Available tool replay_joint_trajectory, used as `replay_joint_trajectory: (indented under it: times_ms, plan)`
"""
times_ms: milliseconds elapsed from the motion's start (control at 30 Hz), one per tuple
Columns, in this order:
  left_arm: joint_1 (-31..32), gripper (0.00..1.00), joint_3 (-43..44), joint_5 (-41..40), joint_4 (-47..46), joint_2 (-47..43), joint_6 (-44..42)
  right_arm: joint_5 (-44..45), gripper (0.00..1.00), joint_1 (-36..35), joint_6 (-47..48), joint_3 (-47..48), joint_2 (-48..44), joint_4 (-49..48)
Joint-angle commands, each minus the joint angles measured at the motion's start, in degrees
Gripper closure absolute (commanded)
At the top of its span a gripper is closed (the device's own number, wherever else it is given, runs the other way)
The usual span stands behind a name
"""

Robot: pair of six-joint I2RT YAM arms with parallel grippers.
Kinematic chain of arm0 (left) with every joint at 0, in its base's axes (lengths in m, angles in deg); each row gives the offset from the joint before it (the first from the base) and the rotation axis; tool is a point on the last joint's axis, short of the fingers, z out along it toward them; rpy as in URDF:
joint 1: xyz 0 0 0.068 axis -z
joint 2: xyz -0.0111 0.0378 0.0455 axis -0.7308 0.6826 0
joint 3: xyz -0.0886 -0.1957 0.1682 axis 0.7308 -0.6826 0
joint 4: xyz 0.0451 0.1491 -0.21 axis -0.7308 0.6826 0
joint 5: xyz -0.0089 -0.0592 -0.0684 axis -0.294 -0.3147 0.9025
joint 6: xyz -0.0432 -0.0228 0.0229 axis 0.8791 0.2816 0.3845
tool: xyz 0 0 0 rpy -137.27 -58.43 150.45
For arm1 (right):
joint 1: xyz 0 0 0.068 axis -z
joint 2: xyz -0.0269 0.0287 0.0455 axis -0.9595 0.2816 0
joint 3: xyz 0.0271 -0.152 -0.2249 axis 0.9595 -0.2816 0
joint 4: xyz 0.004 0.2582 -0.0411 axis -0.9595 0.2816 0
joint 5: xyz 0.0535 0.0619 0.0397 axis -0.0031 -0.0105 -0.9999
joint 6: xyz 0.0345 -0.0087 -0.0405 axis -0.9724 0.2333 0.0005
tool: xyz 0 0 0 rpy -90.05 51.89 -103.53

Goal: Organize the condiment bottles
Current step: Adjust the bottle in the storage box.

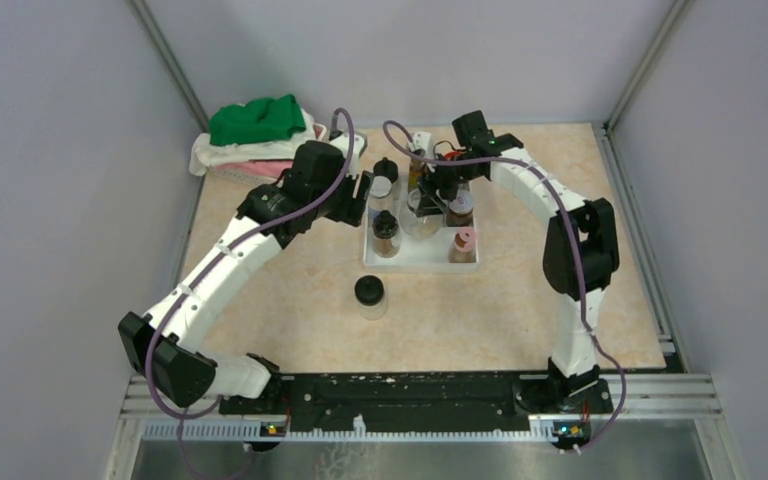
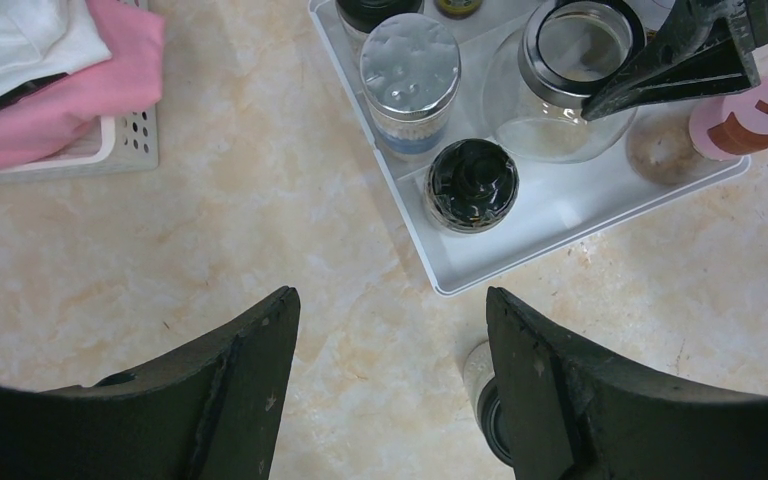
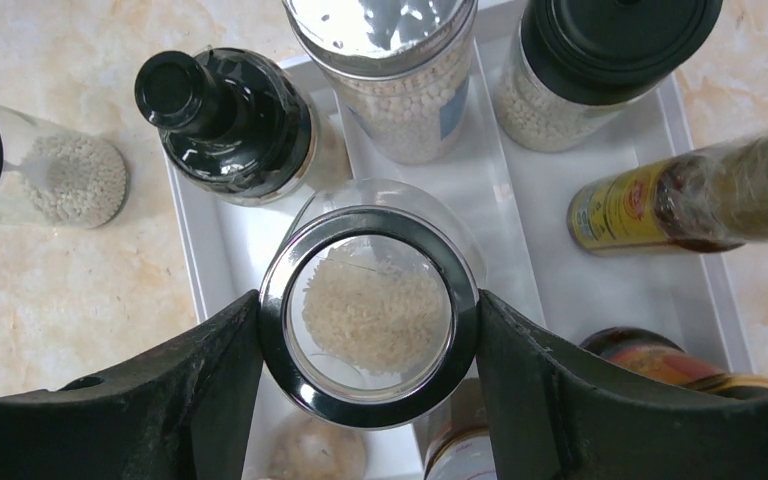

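A beige marbled tabletop is enclosed on three sides by plain pale grey wall panels, joined at the far corners by slanting aluminium posts. A black metal rail is fixed along the near edge. The scene is evenly lit.

Your left arm bows outward from its base and reaches to the left edge of the tray. There the left gripper points down, its fingers spread wide with nothing between them. Your right arm folds at the elbow to the right of the tray and arches over its far side (wrist bent steeply down). The right gripper has both fingers pressed against a jar over the tray's middle.
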Motion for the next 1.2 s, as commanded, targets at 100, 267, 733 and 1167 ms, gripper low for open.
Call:
replay_joint_trajectory:
  times_ms: [100,267,733,1167]
  plan:
    - [-0.23,0.25,1.95,-1.02,-1.09,0.76,-0.95,5.00,0.32,-0.29,3.38,4.83,5.69,-5.60]
    - [-0.23,0.25,1.70,-1.04,-1.61,1.08,-1.09,8.77,0.32,-0.37,3.38,5.84,7.45,-7.77]
    - [-0.17,0.25,1.28,-0.98,-1.92,1.12,-1.18,17.65,0.34,0.13,2.43,1.55,7.79,-18.07]
    - [-0.20,0.25,1.33,-0.35,-1.72,2.00,-1.60,3.41,0.28,5.86,8.43,3.32,8.51,-9.41]
